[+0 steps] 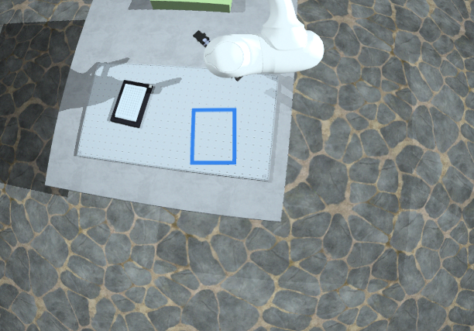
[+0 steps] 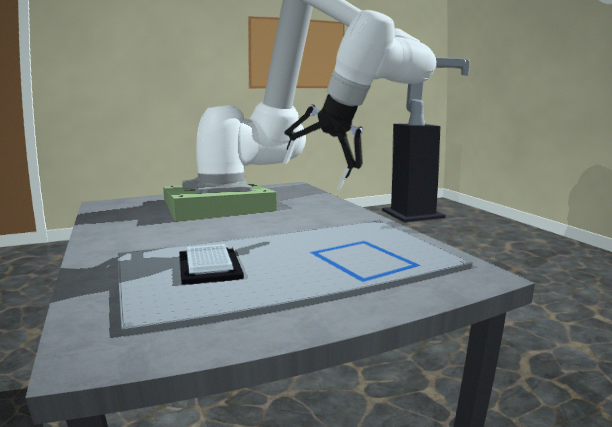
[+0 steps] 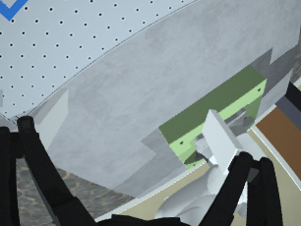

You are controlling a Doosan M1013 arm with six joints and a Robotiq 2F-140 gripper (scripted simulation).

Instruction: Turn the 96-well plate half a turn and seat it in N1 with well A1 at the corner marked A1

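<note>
While aloft, hand (image 2: pixel 316 165) over bare deck (image 2: pixel 280 272).

plate (image 1: pixel 129 101) cut corner (perhaps) too small

On the deck (image 2: pixel 280 292), the plate (image 2: pixel 210 258) sits in its nest (image 2: pixel 212 276), left of taped spot B1 (image 2: pixel 330 259). My gripper (image 2: pixel 316 163) hangs spread wide above and behind them.

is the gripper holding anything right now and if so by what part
Nothing is held. The gripper hangs open in the air, well above the table; the plate sits in its nest.
</note>
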